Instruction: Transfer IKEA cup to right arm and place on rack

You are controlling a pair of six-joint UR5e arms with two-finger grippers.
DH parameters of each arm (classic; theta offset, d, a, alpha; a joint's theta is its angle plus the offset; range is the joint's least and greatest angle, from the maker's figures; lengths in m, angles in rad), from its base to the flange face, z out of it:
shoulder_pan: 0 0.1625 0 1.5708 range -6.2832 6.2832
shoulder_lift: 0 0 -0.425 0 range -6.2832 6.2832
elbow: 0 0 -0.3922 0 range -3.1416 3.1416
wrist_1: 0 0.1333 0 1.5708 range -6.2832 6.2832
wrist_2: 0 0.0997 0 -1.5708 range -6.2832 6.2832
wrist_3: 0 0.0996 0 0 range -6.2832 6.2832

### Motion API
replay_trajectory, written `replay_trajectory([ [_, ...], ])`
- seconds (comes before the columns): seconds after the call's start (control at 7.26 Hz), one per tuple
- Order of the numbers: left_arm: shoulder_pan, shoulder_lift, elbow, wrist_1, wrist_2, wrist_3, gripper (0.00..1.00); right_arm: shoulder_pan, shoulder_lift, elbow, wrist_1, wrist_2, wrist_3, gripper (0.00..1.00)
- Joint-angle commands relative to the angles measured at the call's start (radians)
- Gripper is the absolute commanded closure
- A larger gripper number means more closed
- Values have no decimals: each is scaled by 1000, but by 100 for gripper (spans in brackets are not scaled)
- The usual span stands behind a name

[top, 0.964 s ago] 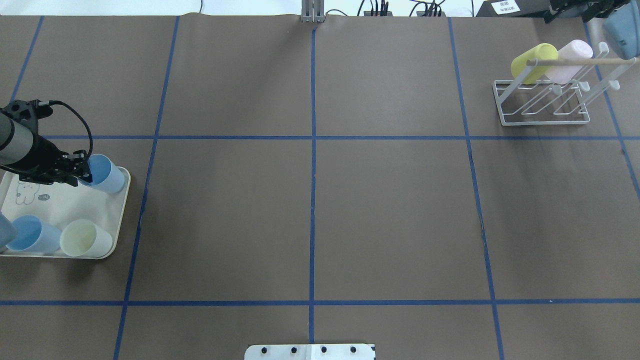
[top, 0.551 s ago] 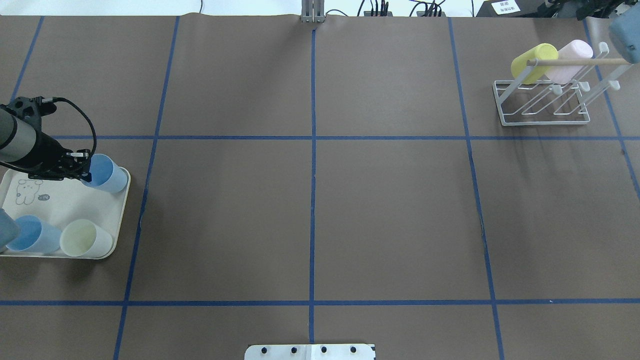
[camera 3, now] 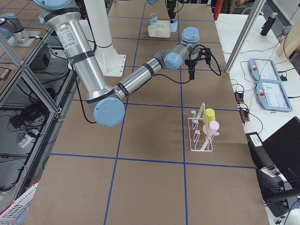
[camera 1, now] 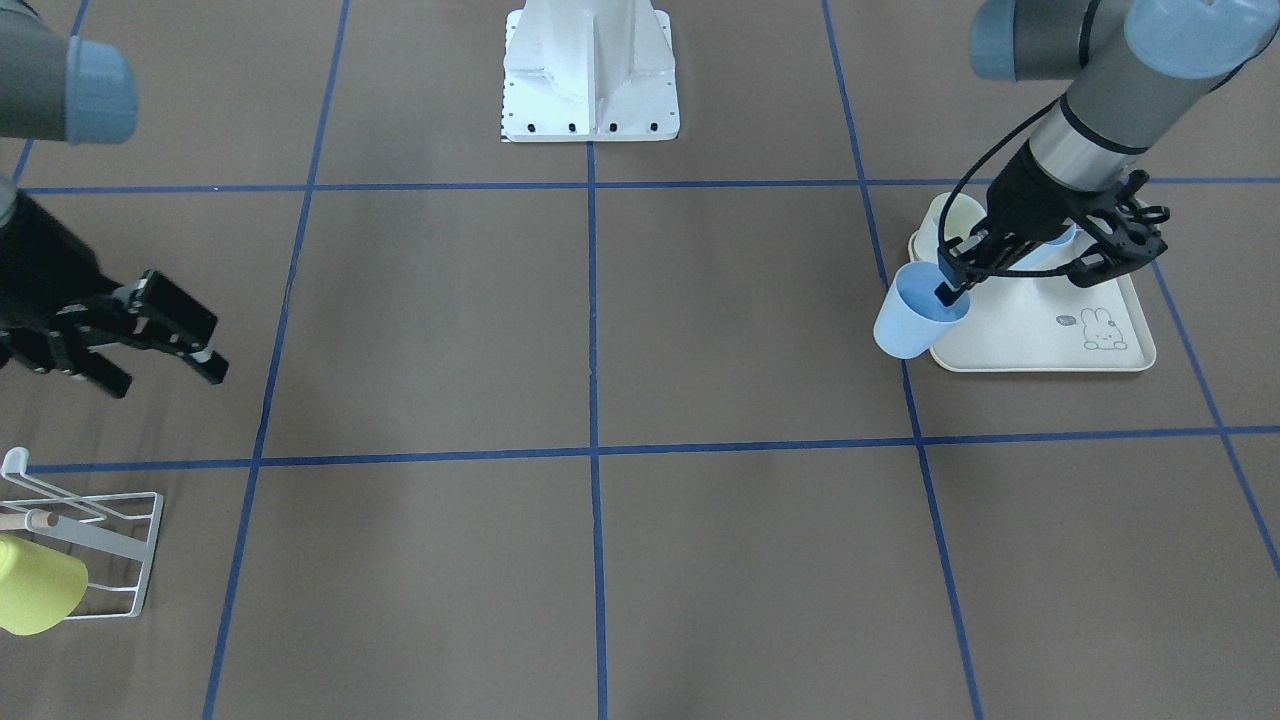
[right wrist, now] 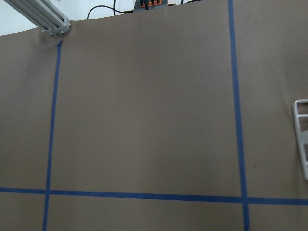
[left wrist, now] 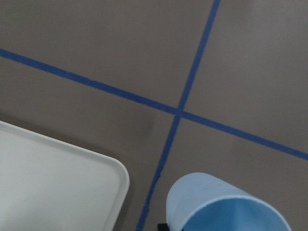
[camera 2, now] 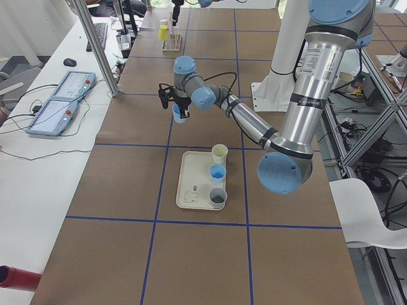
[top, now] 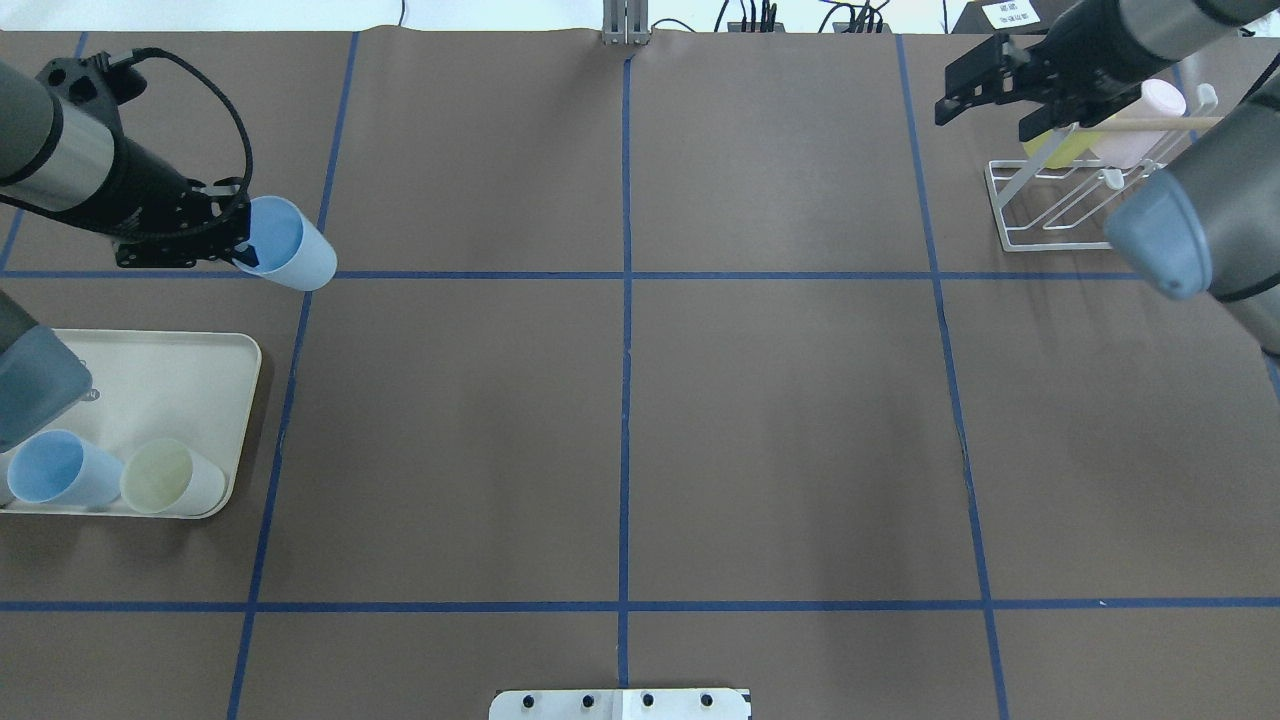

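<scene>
Early days on this one. Closest in, cream tray (top: 170, 370) on the left side of the counter (top: 620, 450), with a spare blue cup (top: 60, 470) and a pale yellow cup (top: 170, 477) standing upright on it. Further out, past the tray's far edge, the light blue cup (top: 290, 255): plain smooth tumbler, no handle, held roughly upright with the open mouth up, up in the air above a blue tape line (top: 450, 275). Left fingers (top: 250, 250) clamped on its rim, one inside and one outside. Way off at the far right, right fingers (camera 1: 182, 308) spread wide with nothing between them, hovering on the same side as the white wire rack (top: 1090, 246). Yellow cup (camera 3: 209, 114) and pink cup (camera 3: 212, 125) parked on that rack already. So: pickup done by the look of it. Handoff across the middle and the racking both left to do.
</scene>
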Motion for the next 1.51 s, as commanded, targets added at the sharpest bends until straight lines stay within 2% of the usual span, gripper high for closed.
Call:
replay_trajectory([
  [0.0,100,-150,-6,-34,-2,-209,100,-157,2,109,32,-90,273,1],
  [0.14,111,-187,-15,-89,-7,-317,100,-195,4,131,151,-105,450,1],
  [0.28,113,-187,-32,-241,-7,-447,100,-215,1,128,387,-113,698,1],
  [0.41,115,-186,-21,-415,-7,-598,100,-233,-1,130,576,-144,859,1],
  [0.69,124,-186,2,-766,-5,-910,100,-297,-7,116,862,-197,928,1],
  [0.96,124,-186,66,-1062,-1,-1144,100,-324,-11,37,1205,-233,990,1],
  [1.1,125,-186,104,-1181,1,-1229,100,-365,-10,4,1342,-309,1015,1],
  [1.24,125,-186,135,-1273,2,-1310,100,-438,-4,2,1430,-434,1024,1],
  [1.38,131,-187,143,-1315,4,-1356,100,-501,8,2,1460,-501,1024,1],
])
